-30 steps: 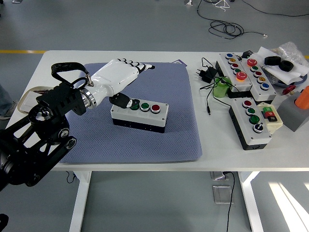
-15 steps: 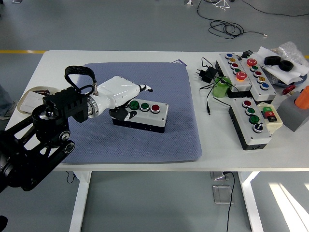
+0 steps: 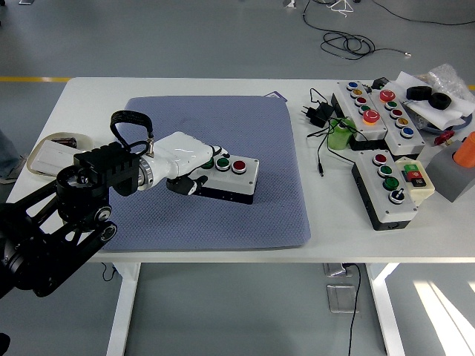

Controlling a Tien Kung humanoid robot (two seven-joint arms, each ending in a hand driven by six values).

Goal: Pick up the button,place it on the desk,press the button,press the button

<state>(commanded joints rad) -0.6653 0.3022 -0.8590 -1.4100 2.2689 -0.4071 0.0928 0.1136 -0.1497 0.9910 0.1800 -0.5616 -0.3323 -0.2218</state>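
Head view. My left hand (image 3: 194, 159), white, on a black arm that enters from the lower left, lies over the left end of the button box (image 3: 223, 178). Its fingers (image 3: 210, 157) are bent down onto the top of the box at the leftmost button, which they mostly hide; the thumb (image 3: 187, 185) rests low against the near left corner. Whether the fingers clamp the box or only press on it I cannot tell. The box, white on top with dark sides, sits on the blue mat (image 3: 245, 215), slightly askew, near the mat's middle. A green button (image 3: 223, 163) and a red button (image 3: 239, 166) show just right of my fingertips. The mat lies on the white table (image 3: 326, 237). Well apart, at the right of the table, are more button boxes (image 3: 390, 189), a black adapter (image 3: 320, 113) with cable, and a green roll (image 3: 341, 136)
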